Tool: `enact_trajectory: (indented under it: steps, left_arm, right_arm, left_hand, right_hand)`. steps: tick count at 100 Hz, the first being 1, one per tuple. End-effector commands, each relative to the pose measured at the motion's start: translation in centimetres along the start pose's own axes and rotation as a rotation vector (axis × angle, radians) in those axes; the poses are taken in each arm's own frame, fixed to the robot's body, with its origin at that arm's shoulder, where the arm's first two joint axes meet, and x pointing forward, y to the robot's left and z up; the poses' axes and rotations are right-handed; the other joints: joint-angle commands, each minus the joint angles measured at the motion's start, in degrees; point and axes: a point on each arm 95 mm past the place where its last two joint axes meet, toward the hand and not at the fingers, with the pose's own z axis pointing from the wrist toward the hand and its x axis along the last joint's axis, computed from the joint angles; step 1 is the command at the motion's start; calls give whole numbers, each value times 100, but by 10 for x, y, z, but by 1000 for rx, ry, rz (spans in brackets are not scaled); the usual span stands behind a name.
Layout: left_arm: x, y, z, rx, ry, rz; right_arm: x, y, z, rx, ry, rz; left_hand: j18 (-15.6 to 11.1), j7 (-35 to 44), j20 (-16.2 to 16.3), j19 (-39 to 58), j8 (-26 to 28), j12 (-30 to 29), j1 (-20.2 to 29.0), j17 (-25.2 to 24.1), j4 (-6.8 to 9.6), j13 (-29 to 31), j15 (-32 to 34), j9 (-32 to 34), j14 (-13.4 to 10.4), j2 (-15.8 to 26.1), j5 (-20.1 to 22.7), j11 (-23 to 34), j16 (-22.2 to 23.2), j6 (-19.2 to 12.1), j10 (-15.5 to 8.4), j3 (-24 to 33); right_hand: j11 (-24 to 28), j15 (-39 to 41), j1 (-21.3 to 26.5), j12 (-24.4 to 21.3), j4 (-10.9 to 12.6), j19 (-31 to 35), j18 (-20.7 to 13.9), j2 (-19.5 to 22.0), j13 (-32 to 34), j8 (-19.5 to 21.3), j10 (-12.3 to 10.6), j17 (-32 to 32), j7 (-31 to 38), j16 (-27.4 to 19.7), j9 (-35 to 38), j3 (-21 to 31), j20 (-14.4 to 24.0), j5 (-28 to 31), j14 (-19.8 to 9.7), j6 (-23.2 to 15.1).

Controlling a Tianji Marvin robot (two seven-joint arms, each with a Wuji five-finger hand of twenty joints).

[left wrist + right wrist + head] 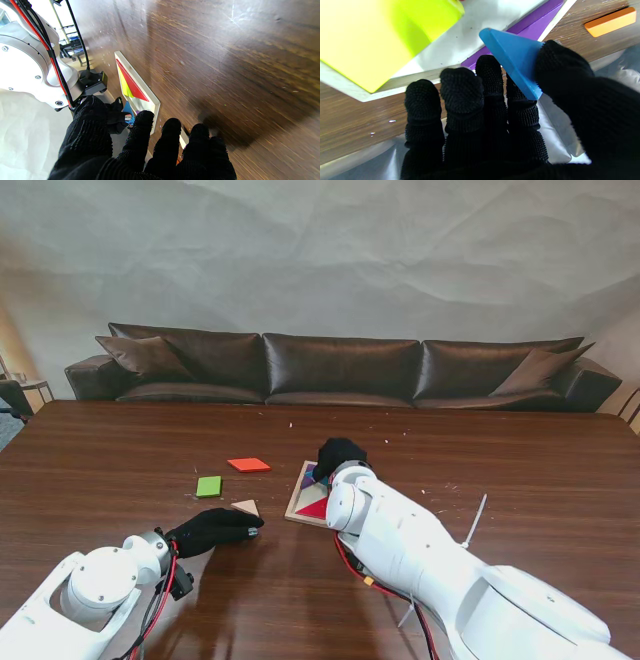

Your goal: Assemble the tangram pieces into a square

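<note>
A blue triangle (513, 62) is being pinched between thumb and fingers of the right hand (338, 455) — just over the tray (297, 502), beside the purple piece (532, 25). The left hand (213, 530) is being held flat above the table, fingers apart and holding nothing, with the tan triangle (246, 506) just beyond its fingertips (172, 125).

A blue triangle (513, 58) hangs tilted over the white tray (296, 502) holding red (315, 508), yellow (370, 37), purple (532, 25) pieces.
</note>
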Motion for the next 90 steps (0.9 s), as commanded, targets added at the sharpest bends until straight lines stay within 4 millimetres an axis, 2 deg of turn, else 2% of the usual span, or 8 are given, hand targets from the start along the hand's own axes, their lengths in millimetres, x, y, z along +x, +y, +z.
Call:
enact_trajectory:
  steps: [1, 14, 48, 83, 90]
  left_arm:
    - [-13, 10, -2, -39, -34, -15]
    - [-14, 10, -3, -37, -34, -14]
    - [-14, 10, -4, -41, -37, -14]
    - [-15, 11, -6, -43, -44, -14]
    - [-15, 11, -6, -44, -44, -15]
  right_arm:
    - [2, -8, -4, 18, -4, 7]
    - [2, -9, -5, 15, -59, 21]
    - [0, -14, -3, 47, -120, 34]
    - [-4, -19, -1, 68, -133, 18]
    - [-5, -19, -1, 69, -134, 11]
  left_hand:
    - [1318, 0, -109, -71, -4, 5, 173, 115, 179, 73, -52, 51, 407, 242, 36, -7, 47, -52, -22, -124]
    - [1319, 0, -108, -69, -3, 5, 169, 119, 178, 74, -51, 53, 410, 243, 37, -8, 48, -40, -21, -126]
    - [1317, 0, -108, -69, -3, 5, 171, 123, 177, 73, -52, 52, 408, 252, 36, -7, 47, -50, -15, -127]
    - [1318, -2, -109, -70, -5, 6, 160, 120, 175, 76, -50, 58, 412, 250, 33, -5, 48, -58, -16, -133]
    - [1324, -2, -108, -70, -5, 7, 167, 118, 177, 72, -52, 61, 404, 248, 34, -4, 47, -53, -15, -129]
  right_hand:
    - [77, 118, -11, -79, 128, 139, 134, -61, 123, -86, 114, 469, 344, 44, 107, 220, 64, 337, 18, -100]
    - [59, 122, -54, -75, 135, 133, 153, -115, 120, -200, 136, 480, 394, 40, 129, 268, 46, 372, 49, -64]
    - [31, 54, -128, -49, 186, 132, 108, 91, 121, -224, 142, 441, 340, 1, -61, 199, 30, 204, -16, -131]
    - [173, -34, -129, -48, 143, 174, 28, -29, 127, 74, 222, 364, 88, -47, -548, 136, 17, -226, -71, -24]
    - [235, -73, -144, -79, 126, 189, 13, -71, 129, 148, 260, 329, -45, -66, -688, 100, 19, -463, -62, 16]
